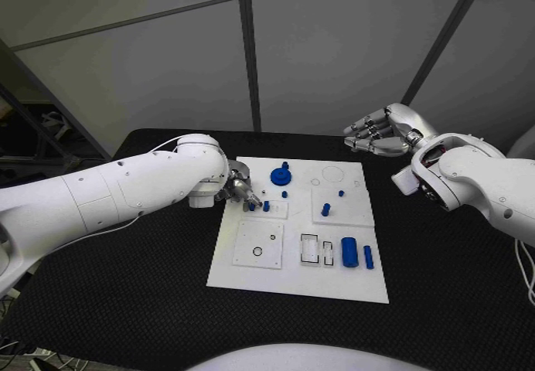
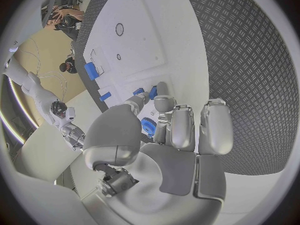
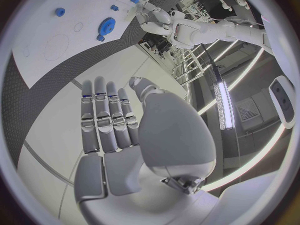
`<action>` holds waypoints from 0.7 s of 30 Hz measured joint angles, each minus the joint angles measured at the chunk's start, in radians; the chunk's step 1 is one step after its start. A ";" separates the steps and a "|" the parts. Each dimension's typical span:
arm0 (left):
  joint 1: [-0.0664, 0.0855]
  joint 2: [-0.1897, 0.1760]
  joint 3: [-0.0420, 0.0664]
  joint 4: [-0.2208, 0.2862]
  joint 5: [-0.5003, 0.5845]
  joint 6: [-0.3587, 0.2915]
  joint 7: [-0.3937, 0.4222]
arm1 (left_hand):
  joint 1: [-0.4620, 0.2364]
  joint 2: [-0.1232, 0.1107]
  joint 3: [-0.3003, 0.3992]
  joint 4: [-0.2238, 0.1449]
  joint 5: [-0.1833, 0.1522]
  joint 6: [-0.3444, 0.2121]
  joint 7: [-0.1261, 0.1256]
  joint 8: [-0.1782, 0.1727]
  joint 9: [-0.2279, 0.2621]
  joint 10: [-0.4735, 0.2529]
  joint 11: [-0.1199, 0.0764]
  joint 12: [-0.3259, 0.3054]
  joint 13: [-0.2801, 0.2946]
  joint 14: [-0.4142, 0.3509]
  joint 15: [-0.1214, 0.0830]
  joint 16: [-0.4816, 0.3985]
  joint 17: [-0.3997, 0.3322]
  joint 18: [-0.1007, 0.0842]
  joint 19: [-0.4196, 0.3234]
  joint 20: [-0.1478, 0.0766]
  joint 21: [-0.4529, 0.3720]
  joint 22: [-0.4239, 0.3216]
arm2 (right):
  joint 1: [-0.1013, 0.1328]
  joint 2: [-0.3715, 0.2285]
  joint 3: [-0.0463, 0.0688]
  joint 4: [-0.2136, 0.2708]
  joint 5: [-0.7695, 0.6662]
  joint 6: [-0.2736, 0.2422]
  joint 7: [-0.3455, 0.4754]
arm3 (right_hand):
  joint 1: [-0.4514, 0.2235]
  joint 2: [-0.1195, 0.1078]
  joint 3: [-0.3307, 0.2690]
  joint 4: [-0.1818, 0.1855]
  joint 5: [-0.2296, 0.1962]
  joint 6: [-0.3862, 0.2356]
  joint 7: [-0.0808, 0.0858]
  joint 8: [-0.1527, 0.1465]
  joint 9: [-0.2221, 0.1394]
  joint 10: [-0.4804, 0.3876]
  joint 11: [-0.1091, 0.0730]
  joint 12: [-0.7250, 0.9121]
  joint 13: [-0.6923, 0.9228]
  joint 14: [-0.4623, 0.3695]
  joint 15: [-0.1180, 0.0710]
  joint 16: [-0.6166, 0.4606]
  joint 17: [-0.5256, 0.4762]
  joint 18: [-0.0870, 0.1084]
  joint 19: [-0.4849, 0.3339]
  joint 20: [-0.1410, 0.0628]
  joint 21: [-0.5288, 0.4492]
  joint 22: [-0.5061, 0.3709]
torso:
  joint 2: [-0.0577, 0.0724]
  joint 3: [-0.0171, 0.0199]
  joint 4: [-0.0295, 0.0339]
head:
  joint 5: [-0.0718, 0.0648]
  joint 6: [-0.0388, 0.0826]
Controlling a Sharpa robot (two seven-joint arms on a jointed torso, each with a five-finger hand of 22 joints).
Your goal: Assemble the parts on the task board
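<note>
Left hand working a small blue peg at the task board's upper-left section; right hand idle.

The left hand (image 1: 240, 192) reached over the 9 o'clock edge of the task board (image 1: 292, 286), its fingertips (image 2: 161, 92) at a small blue peg (image 1: 253, 206); it seemed to pinch the peg, though the grip was partly hidden. A blue gear (image 1: 280, 176) sat at 1 o'clock of the peg, another blue peg (image 1: 325, 209) toward 3 o'clock, and two blue cylinders (image 1: 350, 252) nearer the board's 4 o'clock corner. The right hand (image 1: 376, 131) hovered off the board above the desk (image 1: 134, 309) at 1 o'clock, fingers extended, holding nothing. The step looked like seating the peg; next it would need aligning upright over its hole and pressing straight down.
</note>
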 measured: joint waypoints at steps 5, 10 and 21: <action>0.000 -0.004 0.000 0.005 0.000 -0.012 0.000 | -0.001 -0.001 -0.063 0.025 -0.058 0.004 -0.004 0.000 -0.005 0.003 0.004 0.007 0.005 0.000 0.000 0.000 0.000 0.000 0.000 0.000 0.000 0.000 | 0.000 0.000 0.000 0.000 0.000 0.000 0.000 | 0.000 0.000 0.000 0.000 0.000 0.000 0.000 0.000 0.000 0.000 0.000 0.000 0.000 0.000 0.000 0.000 0.000 0.000 0.000 0.000 0.000 0.000 | 0.000 -0.0002 0.0000 | 0.000 0.001; -0.001 -0.010 0.000 0.011 -0.001 -0.028 0.000 | 0.018 0.018 -0.120 0.052 -0.166 0.007 -0.007 0.000 -0.010 0.003 0.004 0.007 0.008 0.000 0.000 0.000 0.001 0.000 0.004 -0.004 0.000 0.000 | 0.000 0.000 0.000 0.000 0.000 0.001 0.000 | 0.000 0.000 0.000 0.000 0.000 0.000 0.000 0.000 0.000 0.000 0.000 0.000 0.000 0.000 0.000 0.000 0.000 0.000 0.000 0.000 0.000 0.000 | 0.000 -0.0003 0.0000 | 0.000 0.002; -0.001 -0.028 0.005 0.027 -0.001 -0.063 0.000 | 0.038 0.027 -0.157 0.071 -0.207 0.007 -0.007 0.000 -0.012 0.003 0.004 0.007 0.008 0.000 0.000 0.000 0.001 0.000 0.004 -0.004 0.000 0.000 | 0.000 -0.001 0.000 0.000 0.000 0.001 0.000 | 0.000 0.000 0.000 0.000 0.000 0.000 0.000 0.000 0.000 0.000 0.000 0.000 0.000 0.000 0.000 0.000 0.000 0.000 0.000 0.000 0.000 0.000 | 0.000 -0.0005 -0.0002 | 0.000 0.004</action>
